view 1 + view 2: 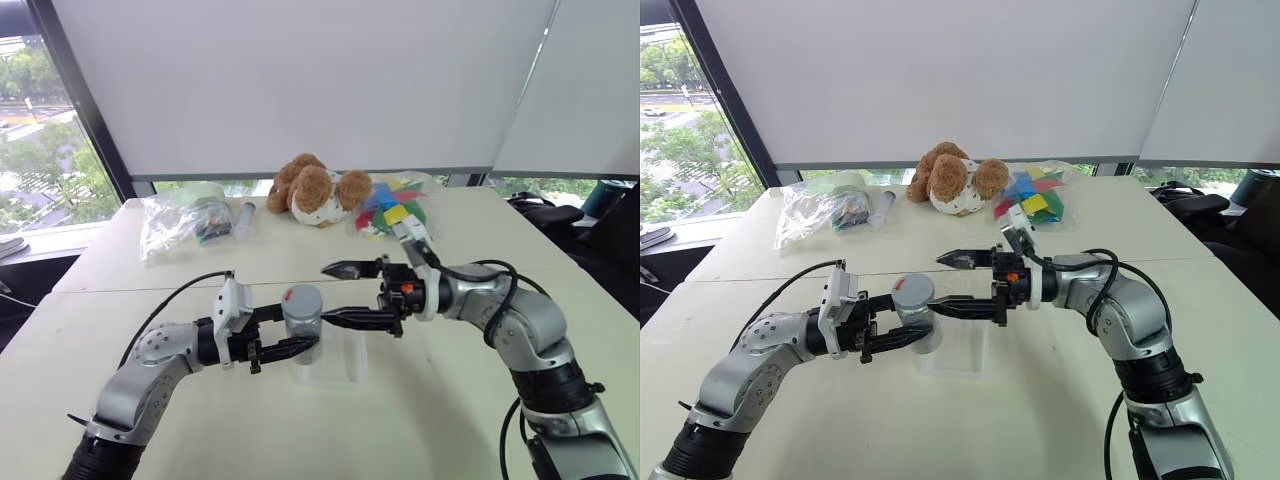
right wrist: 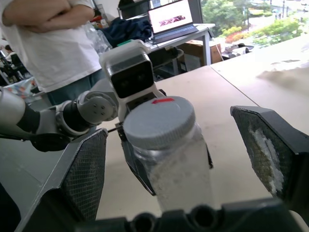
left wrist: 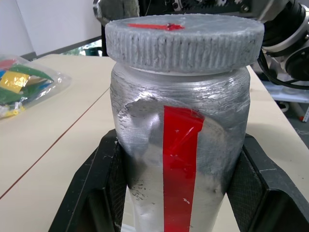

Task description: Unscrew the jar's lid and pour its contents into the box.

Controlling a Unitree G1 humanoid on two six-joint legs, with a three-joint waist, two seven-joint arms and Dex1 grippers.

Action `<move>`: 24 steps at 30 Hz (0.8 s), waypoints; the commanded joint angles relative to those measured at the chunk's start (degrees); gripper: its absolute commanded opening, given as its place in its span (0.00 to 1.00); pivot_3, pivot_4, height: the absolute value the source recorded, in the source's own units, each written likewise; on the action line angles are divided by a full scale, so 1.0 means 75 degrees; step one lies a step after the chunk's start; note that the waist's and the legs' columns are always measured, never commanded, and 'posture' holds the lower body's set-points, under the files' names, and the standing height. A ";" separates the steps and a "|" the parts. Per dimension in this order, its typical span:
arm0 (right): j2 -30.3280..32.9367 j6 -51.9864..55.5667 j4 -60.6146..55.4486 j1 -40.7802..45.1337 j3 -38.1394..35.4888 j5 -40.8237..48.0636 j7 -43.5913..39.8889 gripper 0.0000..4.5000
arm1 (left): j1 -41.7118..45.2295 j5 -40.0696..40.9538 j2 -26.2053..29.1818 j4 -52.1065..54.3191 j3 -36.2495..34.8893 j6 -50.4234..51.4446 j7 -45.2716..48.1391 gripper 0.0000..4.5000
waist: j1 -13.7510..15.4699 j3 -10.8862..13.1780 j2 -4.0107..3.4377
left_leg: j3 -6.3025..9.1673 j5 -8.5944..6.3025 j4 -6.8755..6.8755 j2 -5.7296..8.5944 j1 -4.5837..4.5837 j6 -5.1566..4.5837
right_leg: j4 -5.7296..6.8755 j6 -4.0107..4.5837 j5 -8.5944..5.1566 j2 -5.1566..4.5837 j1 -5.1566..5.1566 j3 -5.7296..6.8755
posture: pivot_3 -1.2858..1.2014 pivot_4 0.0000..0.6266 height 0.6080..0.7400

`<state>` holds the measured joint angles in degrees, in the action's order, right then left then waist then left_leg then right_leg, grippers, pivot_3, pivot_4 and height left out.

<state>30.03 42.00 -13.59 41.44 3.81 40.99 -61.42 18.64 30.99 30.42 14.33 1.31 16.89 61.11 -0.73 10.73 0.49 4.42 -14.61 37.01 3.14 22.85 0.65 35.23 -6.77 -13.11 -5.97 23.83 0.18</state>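
My left gripper (image 1: 298, 335) is shut on the grey jar (image 1: 302, 325) and holds it upright just above the clear box (image 1: 350, 372). In the left wrist view both black fingers (image 3: 96, 193) press the jar's sides (image 3: 145, 145), and a red label strip runs down its front. The ribbed grey lid (image 3: 183, 41) sits on top. My right gripper (image 1: 326, 293) is open and level, its tips beside the lid (image 1: 302, 298). In the right wrist view the jar (image 2: 174, 169) stands between the spread fingers (image 2: 82, 174) without touching them. The contents are hidden inside the jar.
At the table's far edge lie a brown plush toy (image 1: 315, 190), a bag of coloured pieces (image 1: 392, 208), a clear bag (image 1: 180, 222) and a grey tube (image 1: 243, 218). A person (image 2: 48, 43) stands behind the robot, near a desk with a laptop (image 2: 171, 19).
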 commanded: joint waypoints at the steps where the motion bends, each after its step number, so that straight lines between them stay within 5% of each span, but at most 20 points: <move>1: -0.0218 -0.0038 -0.0378 0.0405 0.0145 0.0025 0.0213 0.99 | 0.0052 0.0079 -0.0005 0.0248 -0.0043 -0.0131 0.0014 0.47 | 0.0006 0.0000 0.0000 | 0.0000 0.0000 0.0001 0.0000 0.0000 0.0000 | 0.0000 0.0000 0.0000 0.0000 0.0001 0.0000 | 0.52 0.24 1.00; 15: -0.0545 -0.0604 0.0078 0.0790 0.1060 -0.1072 0.0274 0.99 | 0.0059 0.0085 -0.0006 0.0284 -0.0042 -0.0096 -0.0009 0.47 | 0.0008 0.0000 0.0000 | 0.0000 0.0001 0.0003 0.0002 0.0014 0.0002 | 0.0002 -0.0001 0.0001 0.0000 0.0015 0.0001 | 0.52 0.24 1.00; 18: -0.0622 -0.0609 0.0153 0.0859 0.1044 -0.1094 0.0266 0.82 | 0.0047 0.0081 -0.0009 0.0304 -0.0036 -0.0096 -0.0022 0.47 | 0.0006 0.0000 0.0000 | 0.0000 0.0003 0.0003 0.0002 0.0022 0.0005 | 0.0006 0.0000 0.0001 0.0000 0.0025 0.0000 | 0.52 0.24 1.00; 21: -0.0682 -0.0545 0.0154 0.0893 0.0953 -0.0958 0.0209 0.52 | 0.0022 0.0083 -0.0007 0.0335 -0.0030 -0.0093 -0.0036 0.47 | 0.0007 0.0000 0.0000 | 0.0000 0.0006 0.0006 0.0002 0.0036 0.0010 | 0.0016 -0.0001 0.0002 0.0000 0.0044 0.0000 | 0.52 0.24 1.00; 24: -0.0796 -0.0299 0.0030 0.0848 0.0590 -0.0289 0.0025 0.52 | -0.0005 0.0080 0.0016 0.0321 -0.0036 -0.0103 -0.0023 0.47 | 0.0008 0.0000 0.0000 | 0.0000 0.0010 0.0009 0.0003 0.0050 0.0016 | 0.0027 0.0000 0.0003 0.0000 0.0063 0.0000 | 0.52 0.24 1.00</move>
<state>25.29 39.42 -11.56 46.25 11.80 34.00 -59.95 18.64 31.44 30.28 14.62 1.31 16.88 60.79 -0.67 10.72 0.49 4.43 -14.53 37.08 3.16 23.24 0.78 35.46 -6.77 -13.09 -5.97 24.33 0.18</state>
